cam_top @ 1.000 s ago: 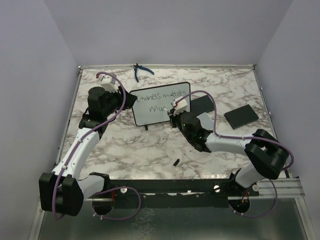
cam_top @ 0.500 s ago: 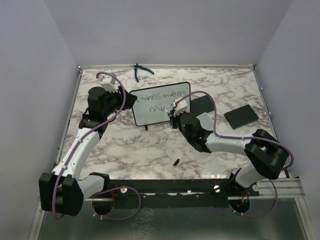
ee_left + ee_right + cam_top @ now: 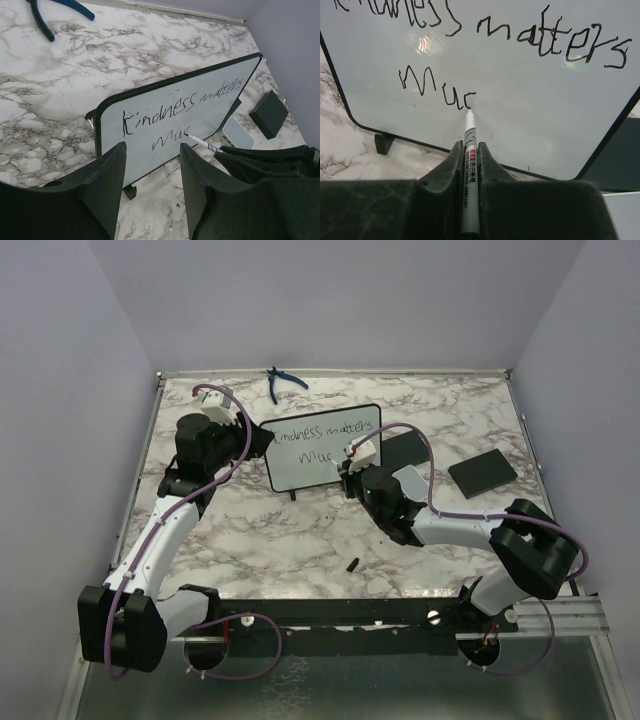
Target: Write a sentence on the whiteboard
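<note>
**Foreground.** A small black cap lies on the marble table, well in front of the whiteboard, on the arms' side.

**Right gripper**. It is clenched on a white marker, with the barrel pinched between both fingers and pointing away at the board face. The tip touches the surface at the end of the last stroke, on the lower line and near the board's middle.

**Whiteboard.** It stands leaning back on its small black feet, between the two grippers.

**The sentence**. The upper line reads "Kindness matters". Below it stands only "Muc".

**Left gripper**. It sits at the board's left end with its jaws apart, grasping nothing that shows. Whether a finger touches the frame cannot be told.

**Beyond the board.**
- A pale block lies just to the right of its right end.
- A black pad lies well to its right.
- Blue-handled pliers lie well behind it.

**Assessment.** The closing word is in hand, with three letters down. The next move appears to be an "h" just right of the "c": a tall downstroke, then the hump. After that comes a full stop, and bare surface remains to the right for both. Pressure should stay light, since the board rests on its feet alone and could slide or rock backward.
</note>
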`<action>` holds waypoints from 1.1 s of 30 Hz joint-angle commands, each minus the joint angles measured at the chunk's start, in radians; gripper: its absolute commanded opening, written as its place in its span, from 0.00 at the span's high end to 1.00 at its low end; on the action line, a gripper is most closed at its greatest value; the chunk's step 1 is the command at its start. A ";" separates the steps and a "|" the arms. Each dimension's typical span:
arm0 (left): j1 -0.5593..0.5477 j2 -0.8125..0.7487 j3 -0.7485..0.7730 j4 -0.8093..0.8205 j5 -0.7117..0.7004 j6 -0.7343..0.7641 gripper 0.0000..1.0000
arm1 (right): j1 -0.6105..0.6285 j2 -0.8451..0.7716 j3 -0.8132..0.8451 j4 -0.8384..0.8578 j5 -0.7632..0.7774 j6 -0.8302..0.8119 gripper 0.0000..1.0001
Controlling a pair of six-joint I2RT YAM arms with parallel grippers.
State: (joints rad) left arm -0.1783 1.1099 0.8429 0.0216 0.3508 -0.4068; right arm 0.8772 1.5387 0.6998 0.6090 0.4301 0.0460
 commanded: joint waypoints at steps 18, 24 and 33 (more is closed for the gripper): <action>-0.004 -0.024 -0.007 0.021 0.019 0.004 0.51 | -0.006 -0.131 -0.076 0.010 -0.014 -0.017 0.99; -0.004 -0.024 -0.007 0.021 0.019 0.005 0.51 | -0.006 -0.141 -0.046 0.010 0.018 -0.037 1.00; -0.005 -0.027 -0.007 0.021 0.017 0.009 0.51 | -0.006 -0.081 0.019 0.049 0.023 -0.073 0.99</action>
State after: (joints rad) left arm -0.1791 1.1046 0.8429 0.0216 0.3508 -0.4065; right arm 0.8753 1.4345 0.6777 0.6174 0.4370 0.0006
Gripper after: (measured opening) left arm 0.487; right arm 0.103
